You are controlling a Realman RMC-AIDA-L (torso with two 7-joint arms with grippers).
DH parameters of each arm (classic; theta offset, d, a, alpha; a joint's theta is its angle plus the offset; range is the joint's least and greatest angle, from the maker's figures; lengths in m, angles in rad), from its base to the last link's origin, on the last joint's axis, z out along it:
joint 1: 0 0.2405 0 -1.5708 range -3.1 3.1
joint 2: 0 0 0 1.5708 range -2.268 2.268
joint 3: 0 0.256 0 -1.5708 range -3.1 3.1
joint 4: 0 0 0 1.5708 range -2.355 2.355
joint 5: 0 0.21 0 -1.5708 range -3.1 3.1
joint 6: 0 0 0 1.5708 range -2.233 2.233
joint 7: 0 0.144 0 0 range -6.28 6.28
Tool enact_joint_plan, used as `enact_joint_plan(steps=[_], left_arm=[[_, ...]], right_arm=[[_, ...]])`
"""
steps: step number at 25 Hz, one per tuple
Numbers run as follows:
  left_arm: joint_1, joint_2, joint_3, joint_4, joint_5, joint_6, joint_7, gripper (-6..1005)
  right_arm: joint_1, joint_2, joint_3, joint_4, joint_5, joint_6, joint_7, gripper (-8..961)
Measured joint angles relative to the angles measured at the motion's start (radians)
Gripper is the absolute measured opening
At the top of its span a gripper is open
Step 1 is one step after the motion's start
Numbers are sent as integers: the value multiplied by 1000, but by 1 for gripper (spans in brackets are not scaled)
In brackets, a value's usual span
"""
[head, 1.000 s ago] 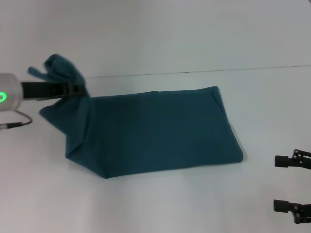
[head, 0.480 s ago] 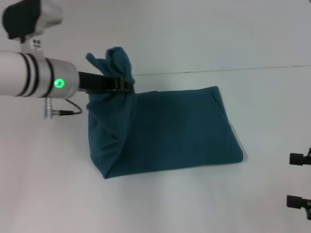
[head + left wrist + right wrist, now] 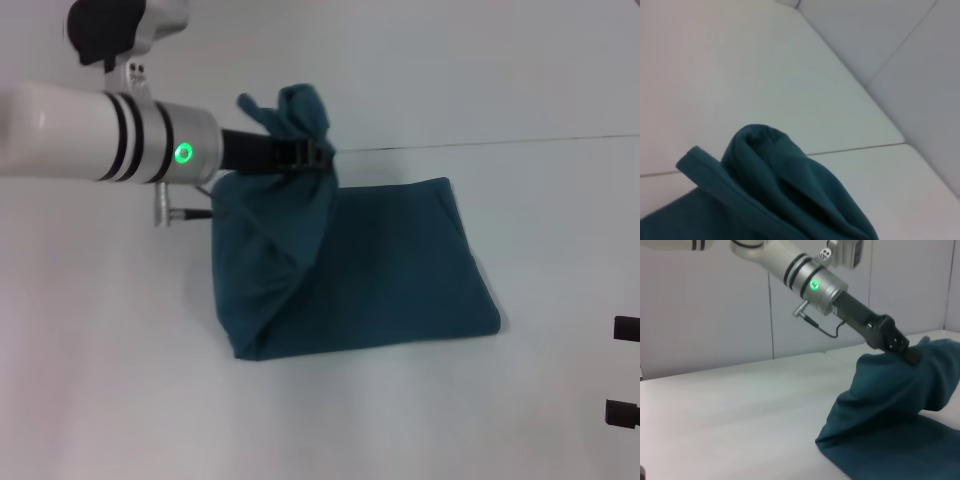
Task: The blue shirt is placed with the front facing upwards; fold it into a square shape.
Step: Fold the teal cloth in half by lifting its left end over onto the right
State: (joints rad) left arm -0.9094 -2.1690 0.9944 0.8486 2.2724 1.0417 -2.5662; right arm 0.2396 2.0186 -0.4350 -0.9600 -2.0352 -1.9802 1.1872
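**A:** Listing what I have in hand, item by item. Item one: my left gripper, raised above the table at about 11 o'clock in the head view, its fingers pressed together on a bunched end of the blue shirt. The pinched cloth stands up above the fingers in a loose knot.

**B:** And the shirt itself?

**A:** Item two: a long folded band lying flat at the centre of the table, plain side up, no lettering showing. Its 3 o'clock end is squared off and rests on the surface. Its 9 o'clock end hangs from my grip in a slack drape down to a fold line at about 7 o'clock.

**B:** Item three?

**A:** My right gripper, parked above the table at 4 o'clock, well apart from the cloth. Only its fingertips show at the frame edge, with a gap between them; idle.

**B:** So the step is?

**A:** Folding the lifted end across toward 3 o'clock, I judge. To do it well:
- carry high enough that the drape clears the flat layer and doesn't drag it;
- travel parallel to the long edges, so the sides stack;
- lower until the held edge meets the 3 o'clock edge, then let go.

**B:** Risk?

**A:** The bunch in my fingers. Dropped as it is, it may land as a lump, not a flat hem.
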Motion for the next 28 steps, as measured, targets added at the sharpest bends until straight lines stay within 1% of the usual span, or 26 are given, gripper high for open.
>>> enact_joint_plan(steps=[7, 14, 17, 28], left_arm=[[-43, -4, 52, -35, -38, -28, -11, 153], [-46, -3, 132, -111, -116, -134, -4, 162], [-49, -3, 179, -139, -154, -178, -1, 166], [-79, -6, 286, -159, -255, -259, 2, 181]], right_arm=[[-5, 0, 22, 3, -15, 0, 0, 942], [-15, -1, 31, 4, -16, 6, 0, 942], [-15, -2, 33, 4, -16, 8, 0, 942], [-2, -9, 33, 8, -43, 15, 0, 941]])
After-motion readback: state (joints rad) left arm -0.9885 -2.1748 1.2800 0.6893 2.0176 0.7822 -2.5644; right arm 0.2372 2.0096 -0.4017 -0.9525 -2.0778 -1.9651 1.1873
